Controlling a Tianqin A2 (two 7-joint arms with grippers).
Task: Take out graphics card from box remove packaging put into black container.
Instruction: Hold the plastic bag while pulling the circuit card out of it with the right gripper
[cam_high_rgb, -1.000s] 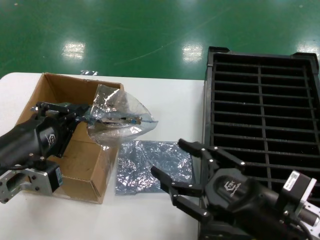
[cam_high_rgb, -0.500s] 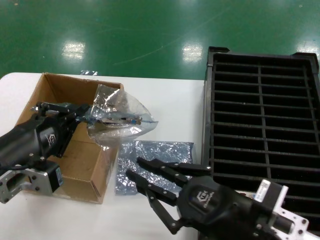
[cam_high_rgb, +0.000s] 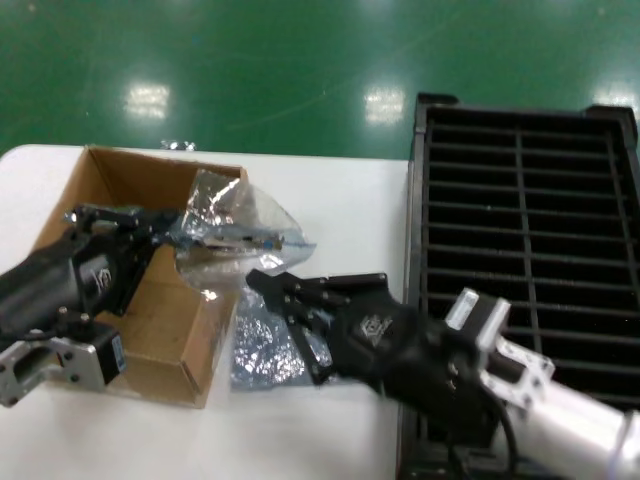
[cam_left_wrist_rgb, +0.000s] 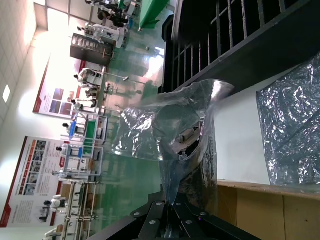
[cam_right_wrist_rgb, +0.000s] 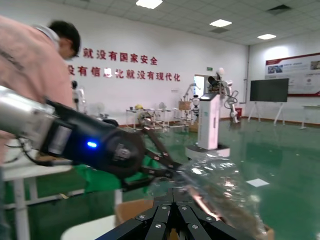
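Observation:
My left gripper (cam_high_rgb: 172, 226) is shut on the packaging (cam_high_rgb: 235, 215), a crinkly silver bag held above the box (cam_high_rgb: 150, 330). The graphics card (cam_high_rgb: 245, 240) shows dimly inside it. In the left wrist view the film (cam_left_wrist_rgb: 170, 125) runs straight between the left gripper's (cam_left_wrist_rgb: 172, 202) fingers. My right gripper (cam_high_rgb: 257, 279) is shut, its tips at the bag's lower edge. In the right wrist view the right gripper (cam_right_wrist_rgb: 175, 192) points at the packaging (cam_right_wrist_rgb: 220, 185), and no film shows between its fingers. The black container (cam_high_rgb: 520, 200) lies at the right.
A second flat silver bag (cam_high_rgb: 262, 345) lies on the white table (cam_high_rgb: 340, 200) between box and container, partly under my right gripper. A person in pink (cam_right_wrist_rgb: 30, 75) stands behind the left arm in the right wrist view.
My right gripper swung left and away from me, from over the container's left edge up to the held bag, and its fingers went from spread open to shut. The left arm stayed put.

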